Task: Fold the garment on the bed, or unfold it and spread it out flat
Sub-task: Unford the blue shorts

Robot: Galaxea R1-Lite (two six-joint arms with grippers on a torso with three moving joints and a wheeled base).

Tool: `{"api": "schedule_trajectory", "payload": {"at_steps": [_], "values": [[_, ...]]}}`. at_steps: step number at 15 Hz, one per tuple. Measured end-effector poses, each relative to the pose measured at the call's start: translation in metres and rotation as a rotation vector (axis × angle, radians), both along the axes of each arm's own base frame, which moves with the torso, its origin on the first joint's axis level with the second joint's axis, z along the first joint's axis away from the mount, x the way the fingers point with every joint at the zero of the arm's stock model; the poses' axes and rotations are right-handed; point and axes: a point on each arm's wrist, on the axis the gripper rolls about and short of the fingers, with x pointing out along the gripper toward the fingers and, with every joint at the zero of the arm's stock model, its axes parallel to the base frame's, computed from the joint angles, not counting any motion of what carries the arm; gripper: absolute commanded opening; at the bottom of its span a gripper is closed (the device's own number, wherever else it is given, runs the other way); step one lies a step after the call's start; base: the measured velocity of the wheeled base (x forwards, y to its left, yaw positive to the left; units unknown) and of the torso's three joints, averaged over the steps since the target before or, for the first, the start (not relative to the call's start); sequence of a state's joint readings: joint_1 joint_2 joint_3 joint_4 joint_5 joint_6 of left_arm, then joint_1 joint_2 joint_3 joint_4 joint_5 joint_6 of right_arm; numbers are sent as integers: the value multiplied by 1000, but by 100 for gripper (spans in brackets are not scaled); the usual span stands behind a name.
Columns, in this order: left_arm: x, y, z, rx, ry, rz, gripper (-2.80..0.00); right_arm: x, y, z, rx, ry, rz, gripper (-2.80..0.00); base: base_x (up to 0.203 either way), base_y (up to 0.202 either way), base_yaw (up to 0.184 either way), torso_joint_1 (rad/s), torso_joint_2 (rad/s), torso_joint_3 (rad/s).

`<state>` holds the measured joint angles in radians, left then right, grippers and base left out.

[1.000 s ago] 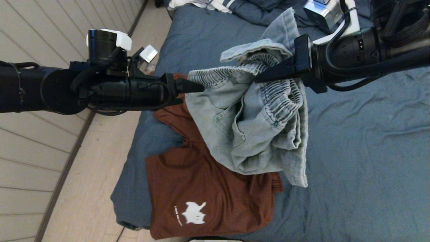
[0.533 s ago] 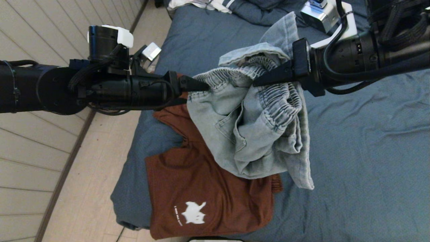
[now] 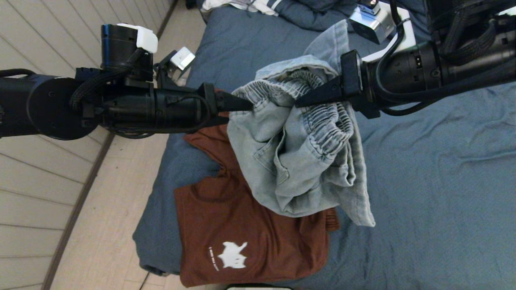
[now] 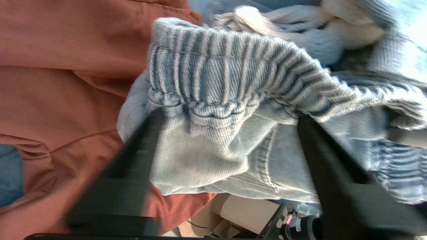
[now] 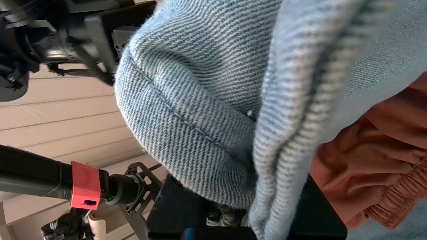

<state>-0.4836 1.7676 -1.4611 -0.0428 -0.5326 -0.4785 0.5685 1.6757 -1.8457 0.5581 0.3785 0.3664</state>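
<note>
— What are the clothes like?
— The light blue denim pants with a stretchy waistband [image 3: 298,161] hang bunched up above the wide bed with the wrinkled slate-blue sheet [image 3: 435,181].
— And under them?
— A rust-brown shirt with a small white print [image 3: 242,233] lies crumpled on the bed's near corner.

I log: denim waistband [image 4: 220,80] bunched between spread left fingers [image 4: 133,160]; rust garment [image 4: 63,83] beneath; blue sheet [image 4: 10,173] at edge.
</note>
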Motion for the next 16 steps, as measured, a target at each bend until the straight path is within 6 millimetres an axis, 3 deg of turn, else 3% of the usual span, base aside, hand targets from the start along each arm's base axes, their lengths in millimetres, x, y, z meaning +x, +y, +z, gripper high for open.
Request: {"api": "schedule_trajectory", "payload": {"at_steps": [9, 16], "values": [[-9, 2, 4, -5, -6, -10, -280, 5, 0, -4, -6, 10, -9, -280, 0, 0, 0, 0, 0, 0], [-38, 21, 3, 4, 8, 17, -280, 16, 2, -9, -17, 25, -28, -280, 0, 0, 0, 0, 0, 0]]}}
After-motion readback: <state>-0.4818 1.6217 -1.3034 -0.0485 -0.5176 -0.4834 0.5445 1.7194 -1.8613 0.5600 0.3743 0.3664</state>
